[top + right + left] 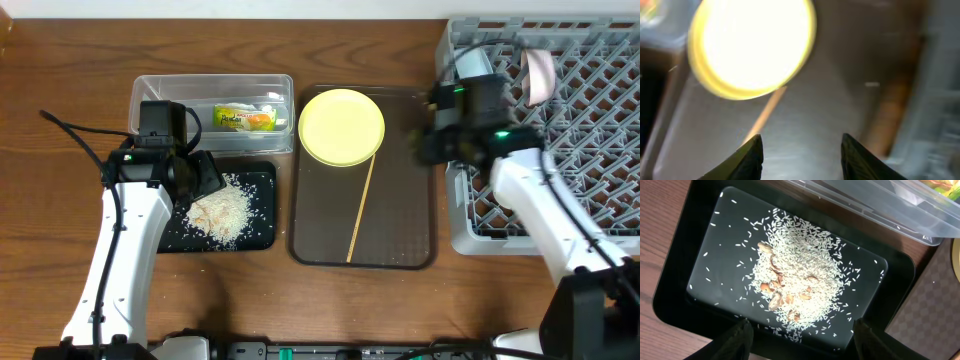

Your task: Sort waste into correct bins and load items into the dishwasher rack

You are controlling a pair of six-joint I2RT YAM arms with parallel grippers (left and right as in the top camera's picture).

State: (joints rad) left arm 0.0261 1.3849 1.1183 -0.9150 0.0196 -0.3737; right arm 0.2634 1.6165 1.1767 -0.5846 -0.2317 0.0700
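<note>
Left wrist view: the left gripper [802,342] hung with its fingers spread wide and nothing between them, over the near edge of the black tray [705,270]. Just past the fingertips, the rice heap [805,270] lay in the middle of that tray, with a few brown scraps [772,285] mixed in and stray grains scattered around. Further on, the clear tub [880,205] stood just beside the tray's far edge. The overhead view showed the snack wrapper [247,118] lying inside it. The right wrist view was blurred. The right gripper [801,155] was about half open and empty, above the brown tray [840,100], with one chopstick [767,112] and then the yellow plate [752,47] beyond it. The dishwasher rack [590,90] stood at the right side in the overhead view.
</note>
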